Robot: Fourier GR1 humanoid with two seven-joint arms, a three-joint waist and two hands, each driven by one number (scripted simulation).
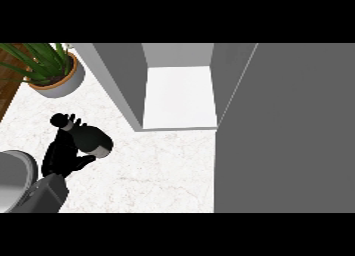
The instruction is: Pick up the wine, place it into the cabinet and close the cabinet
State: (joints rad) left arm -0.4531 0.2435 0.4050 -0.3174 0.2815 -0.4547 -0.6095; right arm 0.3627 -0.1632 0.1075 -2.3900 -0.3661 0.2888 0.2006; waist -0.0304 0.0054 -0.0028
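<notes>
The wine bottle (89,137) is dark with a pale band near its base and lies tilted over the white counter, its cap pointing up-left. My left hand (62,156) comes in from the lower left on a grey forearm and is curled round the bottle from below. The bottle is left of and slightly nearer than the cabinet (121,85). The cabinet stands open, showing a white inner shelf (178,97). Its grey door (298,130) is swung wide and fills the view's right side. My right hand does not show.
A potted plant (53,70) in a grey pot stands at the back left, close to the cabinet's left wall. The counter's left edge (4,117) borders dark wood. A grey rounded shape (6,180) sits at the lower left beside my forearm.
</notes>
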